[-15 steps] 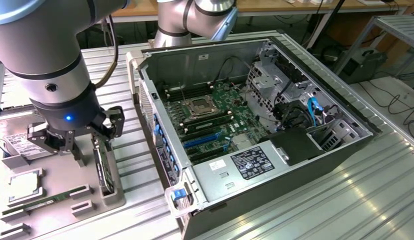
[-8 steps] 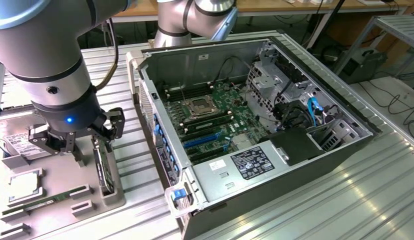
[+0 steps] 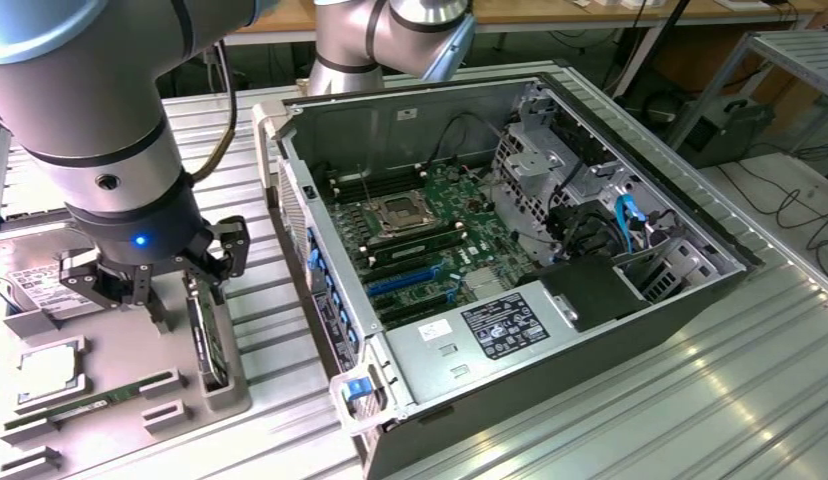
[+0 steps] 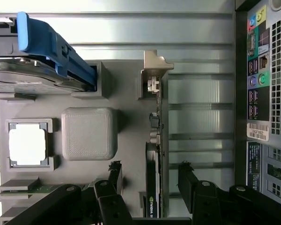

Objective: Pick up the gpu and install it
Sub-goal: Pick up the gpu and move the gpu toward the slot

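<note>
The step in hand is the pick-up; nothing is grasped yet. The gripper [image 4: 150,171] hangs low over the grey tray [image 4: 131,117], which lies on the exterior view's left of the open computer case [image 3: 548,385]. Its two fingers [image 4: 114,174] are spread wide apart and hold nothing.

The graphics card [image 4: 152,190] stands on its long edge in a slot of the tray, with the metal bracket [image 4: 152,79] at the end far from the gripper. In the wrist view the card lies between the two fingers, with a gap on each side. I cannot tell how far the fingertips reach down along the card.

On the same tray, to the side of the card, are a hard drive [image 4: 33,77] with a blue clip, a processor [image 4: 28,145] and a memory stick [image 4: 35,189].

I judge that the grasp calls for both fingers to meet the flat faces of the card evenly, so that it does not tilt in its slot. The blue slots [image 3: 407,285] on the board inside the case are free.
</note>
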